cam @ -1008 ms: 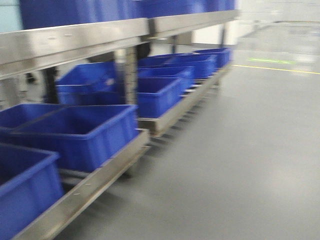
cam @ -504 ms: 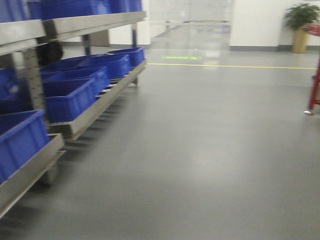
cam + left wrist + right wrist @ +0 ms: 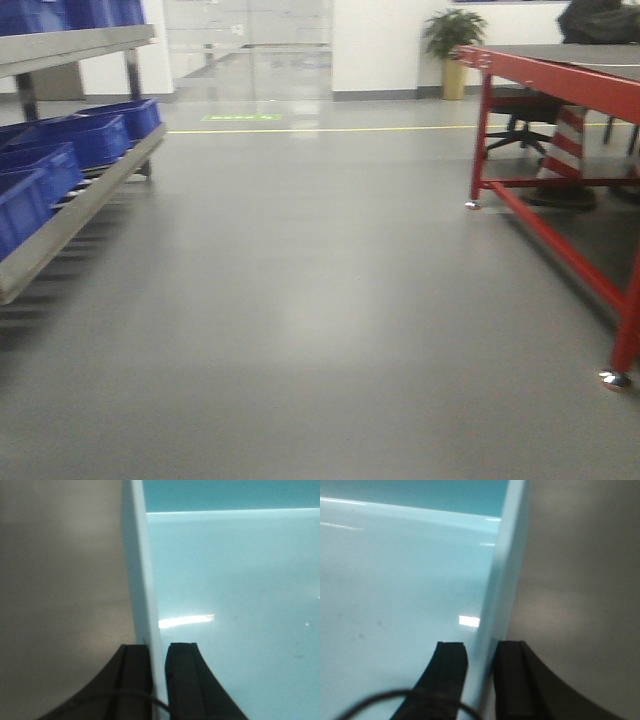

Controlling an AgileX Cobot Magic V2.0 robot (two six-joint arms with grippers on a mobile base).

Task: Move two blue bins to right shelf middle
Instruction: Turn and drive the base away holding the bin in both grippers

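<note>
Pale blue bin [image 3: 235, 605] was held between both arms, not on any shelf; left gripper [image 3: 159, 652] was clamped on one wall, right gripper [image 3: 480, 652] on the opposite wall; only floor [image 3: 300, 300] lay ahead; placing on the shelf looked wholly undone.

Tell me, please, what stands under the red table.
Under the table stand a red-and-white striped cone and, beyond it, a black chair. The table's right part lies outside the picture, so anything under there cannot be seen.
</note>
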